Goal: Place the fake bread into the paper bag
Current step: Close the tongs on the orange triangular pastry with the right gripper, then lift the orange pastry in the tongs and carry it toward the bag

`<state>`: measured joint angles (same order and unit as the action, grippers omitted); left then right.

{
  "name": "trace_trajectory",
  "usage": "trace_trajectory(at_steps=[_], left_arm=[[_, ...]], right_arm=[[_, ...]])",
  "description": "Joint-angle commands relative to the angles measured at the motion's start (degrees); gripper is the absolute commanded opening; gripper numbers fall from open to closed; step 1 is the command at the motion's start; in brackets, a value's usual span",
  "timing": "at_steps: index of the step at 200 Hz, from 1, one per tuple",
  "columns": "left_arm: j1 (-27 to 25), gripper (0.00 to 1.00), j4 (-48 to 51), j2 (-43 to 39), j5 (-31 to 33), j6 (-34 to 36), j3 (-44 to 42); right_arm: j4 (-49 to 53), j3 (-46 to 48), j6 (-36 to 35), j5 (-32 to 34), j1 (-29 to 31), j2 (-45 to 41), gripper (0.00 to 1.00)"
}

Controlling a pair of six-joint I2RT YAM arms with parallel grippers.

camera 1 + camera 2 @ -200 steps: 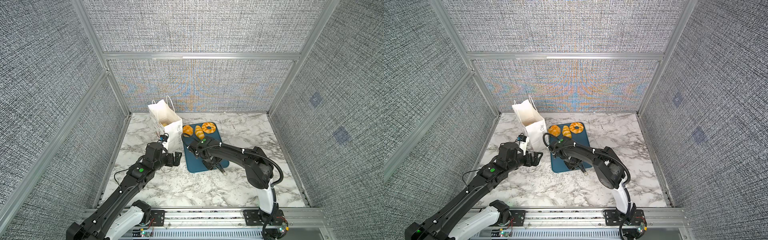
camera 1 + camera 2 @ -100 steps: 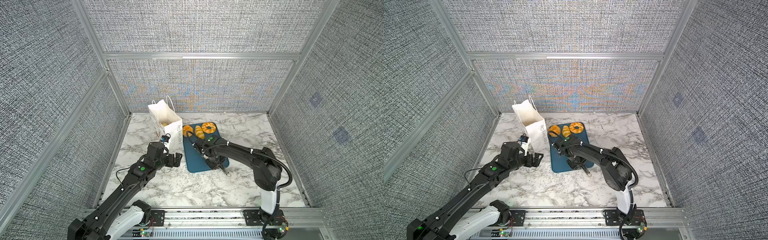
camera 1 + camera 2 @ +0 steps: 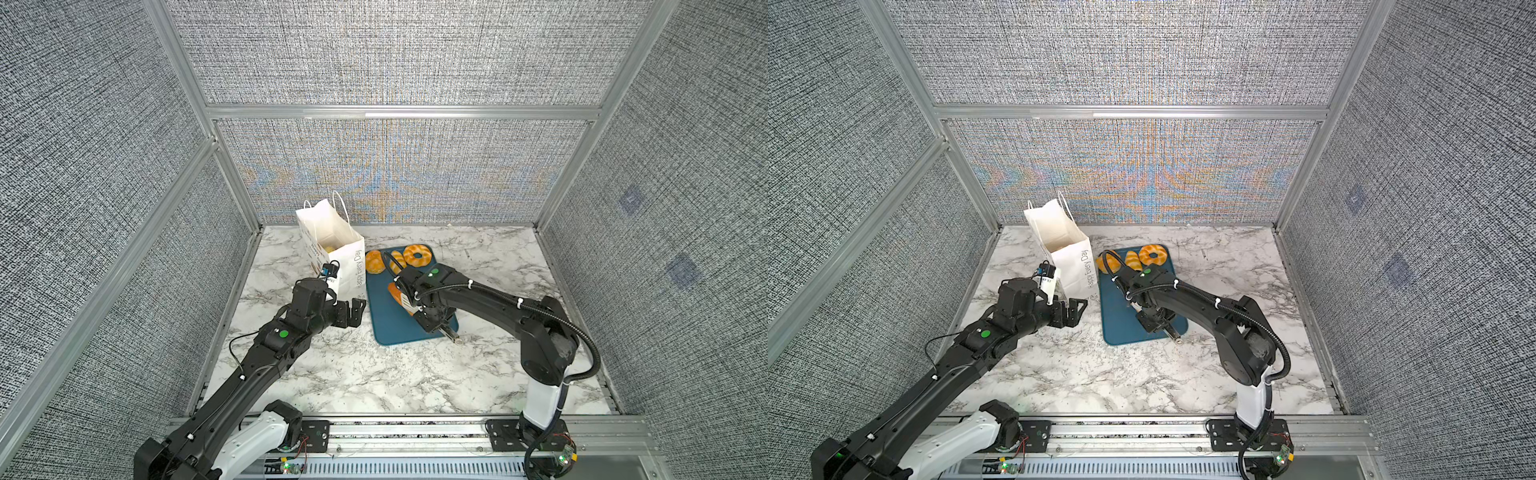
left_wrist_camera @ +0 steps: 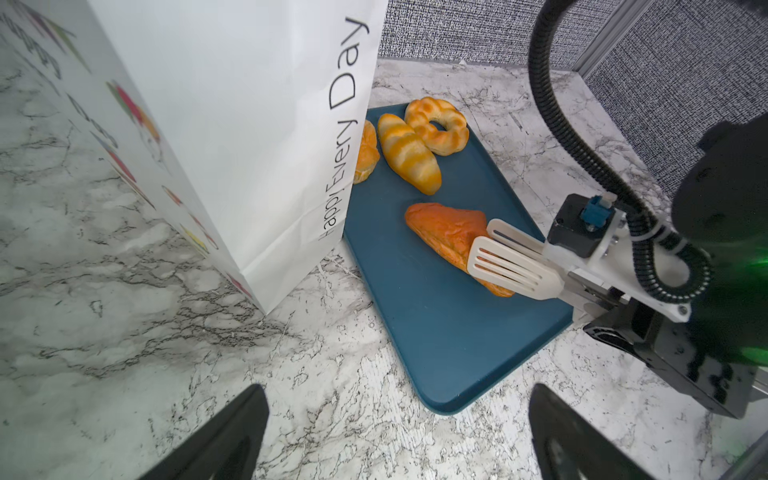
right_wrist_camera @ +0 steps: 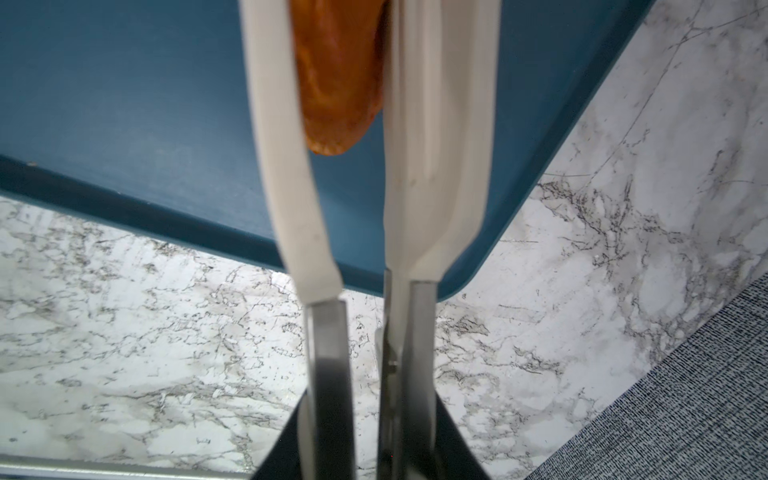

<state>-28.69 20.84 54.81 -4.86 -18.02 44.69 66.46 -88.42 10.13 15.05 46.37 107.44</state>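
The white paper bag (image 3: 332,237) (image 3: 1068,249) stands open at the back left, with one fake bread (image 3: 329,248) showing inside. On the teal tray (image 3: 399,330) (image 4: 436,332) lie a ring pastry (image 3: 417,255) (image 4: 436,131), a ridged roll (image 4: 409,153) and a round bun half behind the bag. My right gripper (image 3: 432,321) (image 5: 370,415) is shut on white slotted tongs (image 4: 511,266) (image 5: 291,166), whose blades clamp the reddish-orange triangle pastry (image 4: 444,232) (image 5: 338,75). My left gripper (image 3: 353,311) (image 4: 395,415) is open and holds nothing, low beside the bag's near corner.
The marble tabletop (image 3: 374,374) is fenced by grey panels with aluminium posts (image 3: 245,199). The bag's cord handles (image 3: 340,203) stick up at the back. My right arm's cable (image 4: 552,104) loops above the tray's far end.
The tongs have narrowed onto the triangle pastry as my right gripper squeezed them, and the right forearm shifted slightly rightward. My left arm has stayed where it was, open.
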Motion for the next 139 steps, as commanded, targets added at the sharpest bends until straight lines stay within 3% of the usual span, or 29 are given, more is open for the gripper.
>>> trace_trajectory(at_steps=[1,139], left_arm=[[0.0,0.99,-3.0,0.8,-0.4,0.2,1.1],[-1.3,0.99,-5.4,5.3,-0.8,1.7,5.2]], right_arm=[[-1.0,0.0,-0.4,-0.5,-0.1,-1.4,0.32],[-5.5,0.9,0.3,-3.8,-2.5,-7.7,0.31]])
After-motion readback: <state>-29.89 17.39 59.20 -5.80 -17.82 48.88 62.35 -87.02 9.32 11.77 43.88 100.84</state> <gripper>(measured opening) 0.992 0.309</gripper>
